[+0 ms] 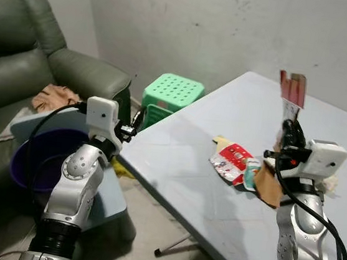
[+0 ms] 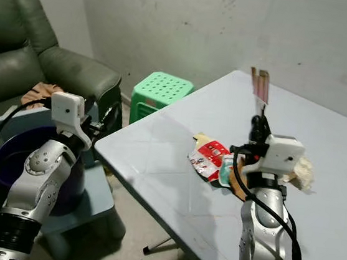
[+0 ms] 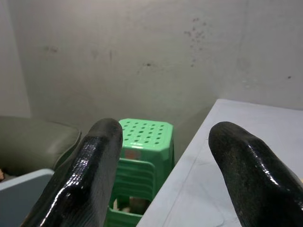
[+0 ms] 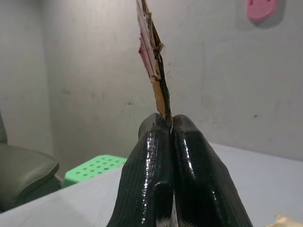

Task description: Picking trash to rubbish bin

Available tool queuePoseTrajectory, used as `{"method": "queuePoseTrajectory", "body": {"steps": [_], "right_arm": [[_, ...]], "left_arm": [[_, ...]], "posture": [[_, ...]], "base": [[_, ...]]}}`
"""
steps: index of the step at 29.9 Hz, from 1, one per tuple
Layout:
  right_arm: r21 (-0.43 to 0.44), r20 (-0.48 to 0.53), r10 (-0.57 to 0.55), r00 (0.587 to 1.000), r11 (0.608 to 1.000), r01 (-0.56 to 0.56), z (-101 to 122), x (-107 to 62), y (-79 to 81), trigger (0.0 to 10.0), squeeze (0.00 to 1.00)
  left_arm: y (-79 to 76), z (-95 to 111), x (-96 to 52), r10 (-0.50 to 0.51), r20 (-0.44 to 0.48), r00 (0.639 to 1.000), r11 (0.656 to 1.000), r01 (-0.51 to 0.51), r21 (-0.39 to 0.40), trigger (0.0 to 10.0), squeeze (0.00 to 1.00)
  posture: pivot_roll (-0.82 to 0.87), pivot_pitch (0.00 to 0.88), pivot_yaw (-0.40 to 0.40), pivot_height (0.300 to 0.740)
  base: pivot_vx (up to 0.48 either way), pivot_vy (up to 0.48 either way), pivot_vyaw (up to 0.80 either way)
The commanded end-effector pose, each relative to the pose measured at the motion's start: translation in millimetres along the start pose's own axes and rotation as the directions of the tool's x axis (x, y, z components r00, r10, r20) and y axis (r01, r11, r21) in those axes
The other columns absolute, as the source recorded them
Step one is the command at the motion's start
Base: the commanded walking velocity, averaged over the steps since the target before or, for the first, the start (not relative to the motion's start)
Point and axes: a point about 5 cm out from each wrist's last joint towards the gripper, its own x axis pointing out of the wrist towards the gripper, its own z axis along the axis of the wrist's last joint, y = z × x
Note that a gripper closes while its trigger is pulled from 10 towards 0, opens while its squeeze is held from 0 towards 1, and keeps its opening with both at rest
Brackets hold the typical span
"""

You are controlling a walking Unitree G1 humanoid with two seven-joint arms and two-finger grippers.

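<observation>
Dim, even indoor light (soft shadows), sharp frames throughout.

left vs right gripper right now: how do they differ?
The left gripper is open and holds nothing; the right gripper is shut on a flat piece of cardboard that stands upright. The left gripper hangs off the table's edge, to the right of the purple bin and aimed toward the green stool; the right gripper is raised over the tabletop, above the pile of wrappers. Both have two black fingers on silver arms.

One green stool, one purple bin, one sofa — two claws: left claw, right claw.
</observation>
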Motion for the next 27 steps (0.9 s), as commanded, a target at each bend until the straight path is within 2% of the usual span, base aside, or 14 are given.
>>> {"method": "queuePoseTrajectory", "body": {"steps": [1, 9, 13, 16, 27], "right_arm": [[0.004, 0.008, -0.005, 1.000, 1.000, 0.005, -0.1, 1.6, -0.4, 10.0, 0.00], [-0.014, -0.025, -0.023, 0.999, 1.000, 0.023, -6.2, 0.3, -3.4, 10.0, 0.00], [0.007, -0.052, -0.034, 0.998, 0.999, 0.035, -9.5, 0.1, -6.0, 10.0, 0.00], [0.001, -0.058, -0.039, 0.998, 0.999, 0.039, -9.7, 0.4, -6.7, 10.0, 0.00], [0.009, -0.072, -0.055, 0.996, 0.998, 0.056, -10.5, -0.3, -9.3, 10.0, 0.00]], "left_arm": [[0.7, 2.3, -1.6, 0.000, -0.002, 1.000, 1.000, 0.000, 0.004, 10.0, 0.00], [-2.3, 1.2, -2.5, -0.018, -0.009, 1.000, 1.000, 0.018, 0.006, 10.0, 0.00], [-4.5, 0.3, -1.7, -0.028, -0.013, 1.000, 1.000, 0.028, -0.009, 10.0, 0.00], [-5.2, -0.1, -1.3, -0.028, -0.014, 0.999, 0.999, 0.028, -0.035, 10.0, 0.00], [-5.1, -0.1, -1.4, -0.029, -0.022, 0.999, 0.999, 0.029, -0.018, 10.0, 0.00]], "posture": [[0.00, 0.000, -0.005, 0.740], [0.00, 0.000, -0.008, 0.740], [-0.01, 0.000, -0.008, 0.740], [-0.01, 0.000, -0.009, 0.740], [-0.01, 0.000, -0.011, 0.740]], "base": [[0.000, 0.000, 0.00], [0.000, 0.000, 0.00], [0.000, 0.000, 0.00], [0.000, 0.000, -0.72], [0.000, 0.000, -0.79]]}}
